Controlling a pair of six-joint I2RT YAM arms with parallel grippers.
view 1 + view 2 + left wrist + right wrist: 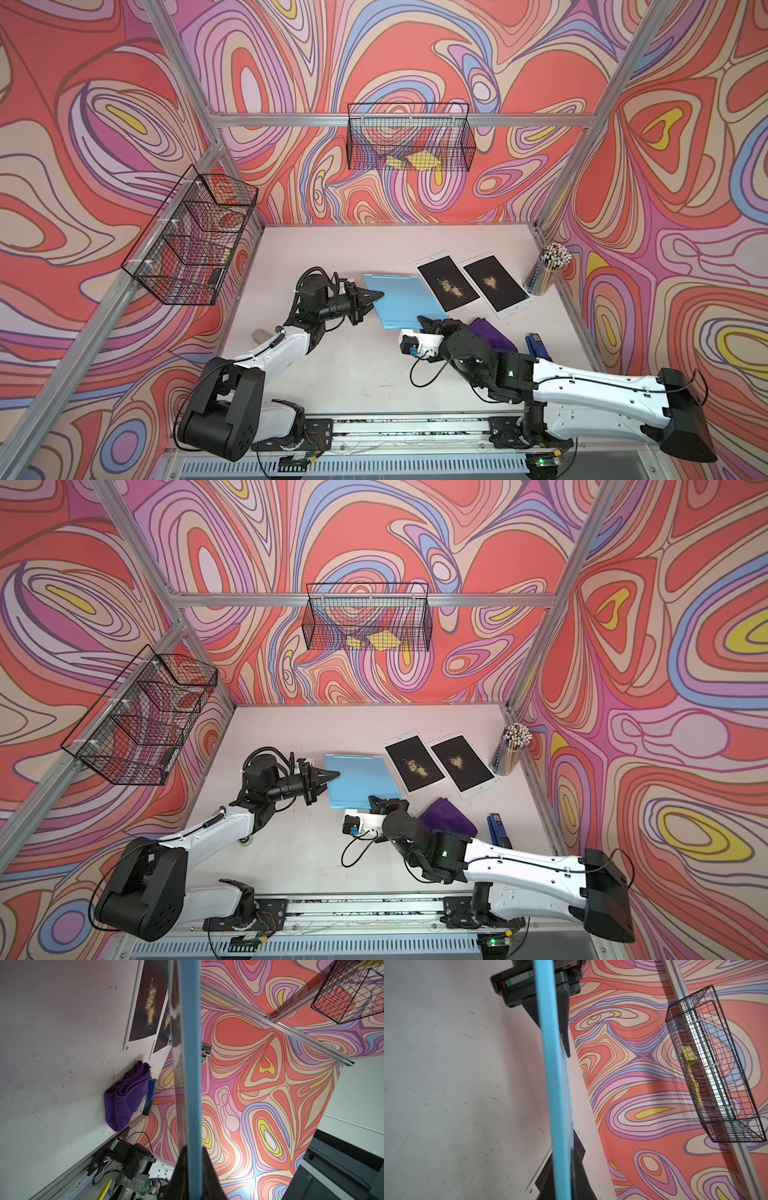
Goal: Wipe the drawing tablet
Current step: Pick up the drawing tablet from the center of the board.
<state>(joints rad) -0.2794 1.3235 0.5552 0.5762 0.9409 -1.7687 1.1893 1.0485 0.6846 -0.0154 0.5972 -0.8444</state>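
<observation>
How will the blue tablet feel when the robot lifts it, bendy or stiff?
Probably stiff: the blue drawing tablet keeps a straight edge between the left gripper and right gripper pinching it. Likely light, since it is so thin. Its shiny face may be slippery.

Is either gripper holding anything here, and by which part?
Both hold the blue drawing tablet: the left gripper is shut on a long edge, the right gripper is shut on the near short edge.
</observation>
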